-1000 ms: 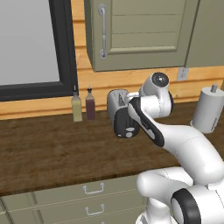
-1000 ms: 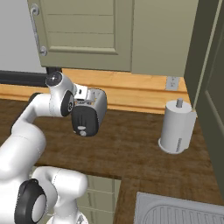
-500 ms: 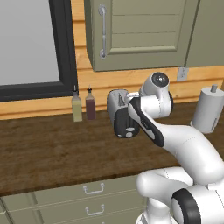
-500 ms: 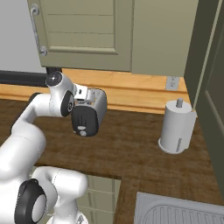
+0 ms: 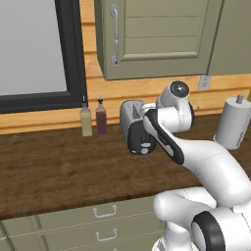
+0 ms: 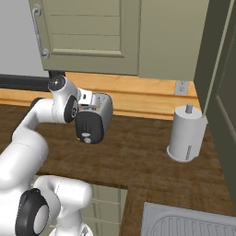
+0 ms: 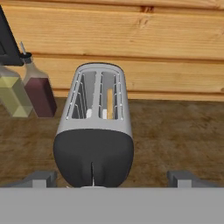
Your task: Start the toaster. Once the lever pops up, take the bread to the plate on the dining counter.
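Two base cameras look forward and down from behind the arm, left and right, sharing the toaster [image 5: 135,125] on the wood counter [image 5: 54,166]. The hand camera sits close, facing the toaster's black end and the wall.

You see a glossy white, rounded arm [image 5: 211,162] with dark grey joint bands, a round grey cap [image 5: 179,89] at the top joint, and two small dark grey fingers [image 7: 41,177].

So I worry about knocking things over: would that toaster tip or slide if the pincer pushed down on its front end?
Probably not tip: the toaster sits low and long on the wood counter, flat on its base. It might slide a little, since its rounded shell looks smooth. The open pincer straddles its black end, so a centred push seems safest.
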